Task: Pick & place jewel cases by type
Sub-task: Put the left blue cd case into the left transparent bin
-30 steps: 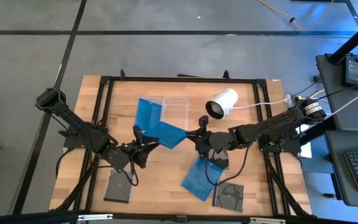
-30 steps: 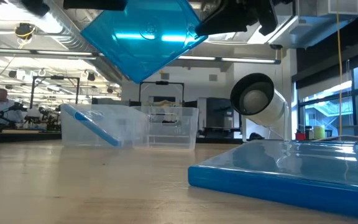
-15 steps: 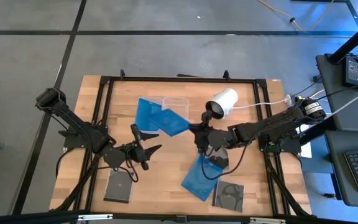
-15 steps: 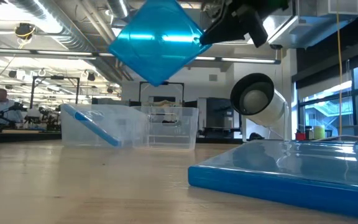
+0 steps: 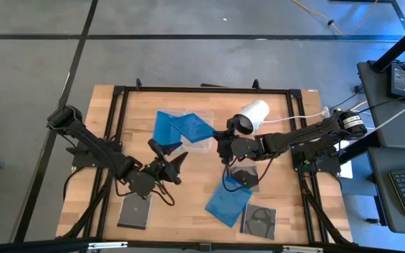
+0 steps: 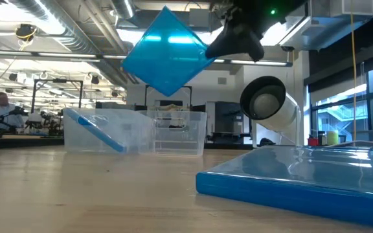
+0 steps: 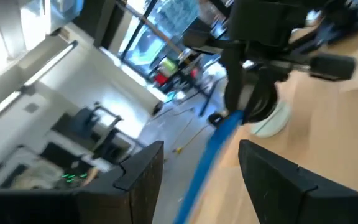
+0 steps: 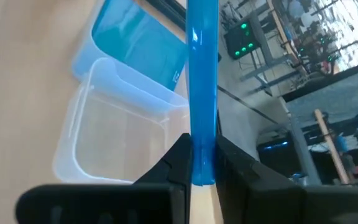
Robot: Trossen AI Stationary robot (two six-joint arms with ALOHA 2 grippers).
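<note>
Right claw is clamped on one corner of a translucent blue jewel case, carrying it clear of the worktop and over the two clear tubs at the far middle. The corner grip leaves most of the case hanging free, tilted, so that it can likely be slid down into a tub edge first; the right wrist view shows the case edge-on between the fingers, with an empty tub just beyond. The left of the two tubs already holds a blue case leaning inside, which suggests it is the blue bin and the drop point. Left claw hovers near the middle of the worktop, jaws parted and empty, pointing toward the carried case; judged a standby pose clear of the right arm's path. The remaining cases lie flat on the near side: a blue one near centre, a dark one near left, a dark one near right showing its disc, another dark one partly under the right arm. A white cylinder lies just right of the tubs, close enough to the right arm that a swing could clip it.
</note>
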